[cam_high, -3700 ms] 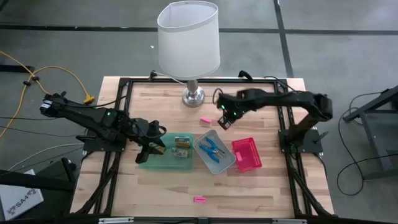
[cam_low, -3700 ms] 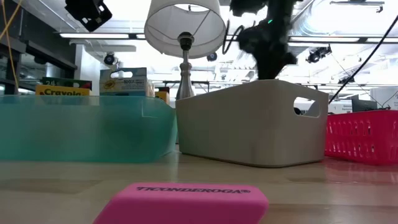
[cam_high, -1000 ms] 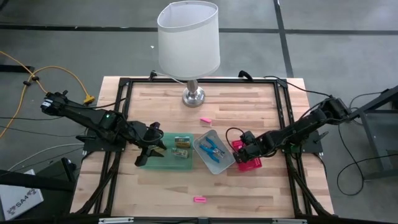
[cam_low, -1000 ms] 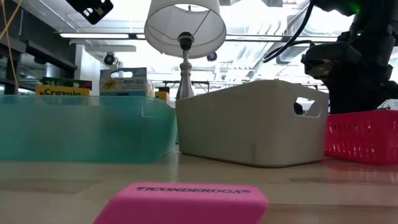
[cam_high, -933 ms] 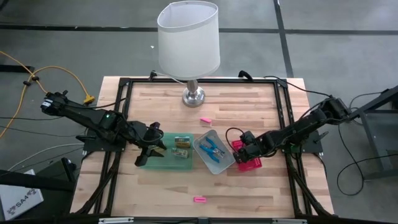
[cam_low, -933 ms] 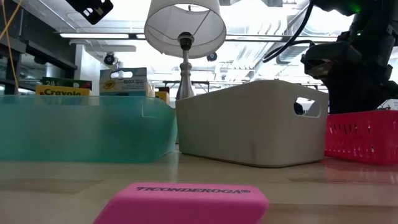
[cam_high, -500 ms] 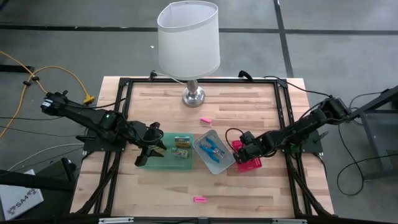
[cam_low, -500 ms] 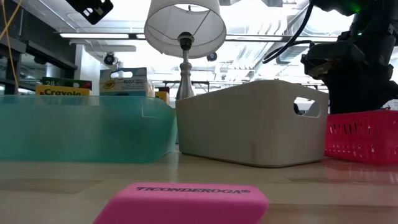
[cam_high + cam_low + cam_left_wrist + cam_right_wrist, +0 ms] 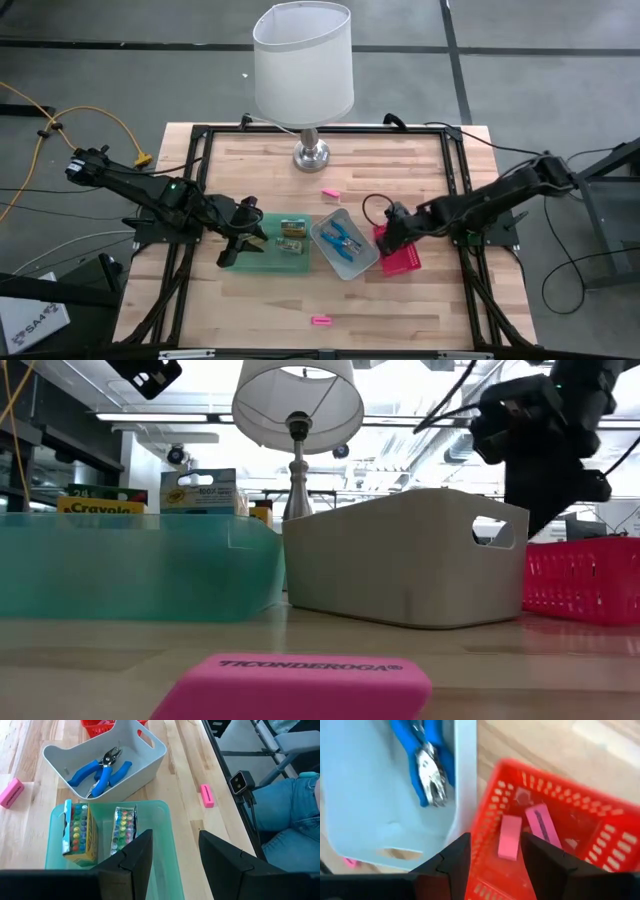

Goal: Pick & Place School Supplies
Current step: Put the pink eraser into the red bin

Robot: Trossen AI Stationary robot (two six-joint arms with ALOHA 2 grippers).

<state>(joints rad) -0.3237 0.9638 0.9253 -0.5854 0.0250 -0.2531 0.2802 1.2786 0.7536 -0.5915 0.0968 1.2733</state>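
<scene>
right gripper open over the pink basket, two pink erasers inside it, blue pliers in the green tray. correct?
Not quite: the blue pliers lie in the grey tray, not the green tray, as the left wrist view shows. The right gripper is open over the pink basket, with two pink erasers inside.

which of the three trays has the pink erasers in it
The pink mesh tray, under the right gripper, holds two pink erasers. The grey tray holds blue-handled pliers; the green tray holds crayon packs.
</scene>
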